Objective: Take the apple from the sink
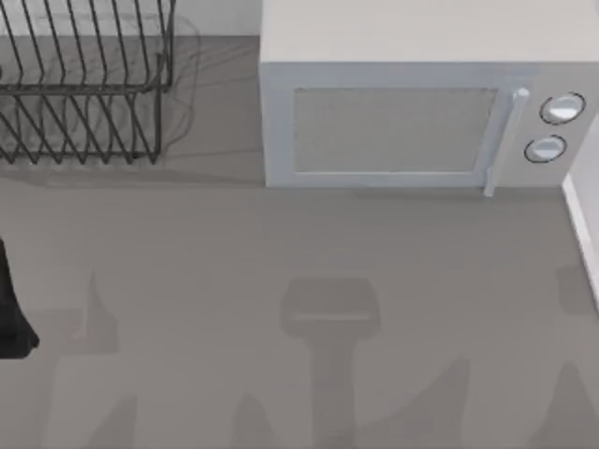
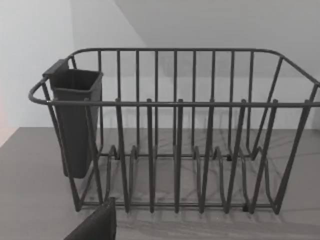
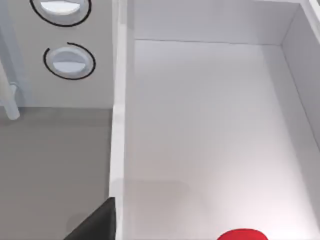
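The apple (image 3: 242,235) is a small bright-red blob on the white floor of the sink (image 3: 210,125), cut off by the edge of the right wrist view. A dark part of my right gripper (image 3: 97,222) shows over the sink's rim beside the countertop, a short way from the apple and not touching it. In the top view the sink is a white strip (image 1: 582,224) at the table's right edge. My left arm (image 1: 11,323) sits at the table's left edge, and a dark part of my left gripper (image 2: 95,225) faces the dish rack.
A black wire dish rack (image 1: 84,94) with a dark cutlery cup (image 2: 75,120) stands at the back left. A white microwave (image 1: 421,103) with two round knobs (image 3: 69,60) stands at the back, right beside the sink. Grey countertop (image 1: 281,281) spreads in front.
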You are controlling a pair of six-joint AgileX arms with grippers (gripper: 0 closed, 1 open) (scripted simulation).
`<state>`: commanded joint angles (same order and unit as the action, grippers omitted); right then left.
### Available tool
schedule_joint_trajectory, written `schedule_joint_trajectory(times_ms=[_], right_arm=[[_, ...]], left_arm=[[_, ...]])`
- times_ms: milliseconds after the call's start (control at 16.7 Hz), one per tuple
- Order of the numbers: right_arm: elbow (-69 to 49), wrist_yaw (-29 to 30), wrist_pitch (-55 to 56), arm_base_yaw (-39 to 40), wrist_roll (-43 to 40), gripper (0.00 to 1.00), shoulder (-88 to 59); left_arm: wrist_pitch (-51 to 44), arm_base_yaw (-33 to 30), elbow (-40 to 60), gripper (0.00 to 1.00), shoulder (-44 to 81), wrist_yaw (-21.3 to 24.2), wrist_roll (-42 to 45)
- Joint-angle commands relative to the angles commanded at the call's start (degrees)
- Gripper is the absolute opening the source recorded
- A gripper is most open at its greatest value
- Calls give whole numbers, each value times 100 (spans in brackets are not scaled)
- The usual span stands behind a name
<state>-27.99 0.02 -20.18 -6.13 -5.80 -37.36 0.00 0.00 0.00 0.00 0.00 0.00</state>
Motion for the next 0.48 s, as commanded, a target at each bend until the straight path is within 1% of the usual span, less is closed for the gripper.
schedule_joint_trajectory(times_ms=[480], right_arm=[[-3143,3,-2266,-688,-651,100,-4713]], left_arm=[[0,0,0,100,0,0,0]])
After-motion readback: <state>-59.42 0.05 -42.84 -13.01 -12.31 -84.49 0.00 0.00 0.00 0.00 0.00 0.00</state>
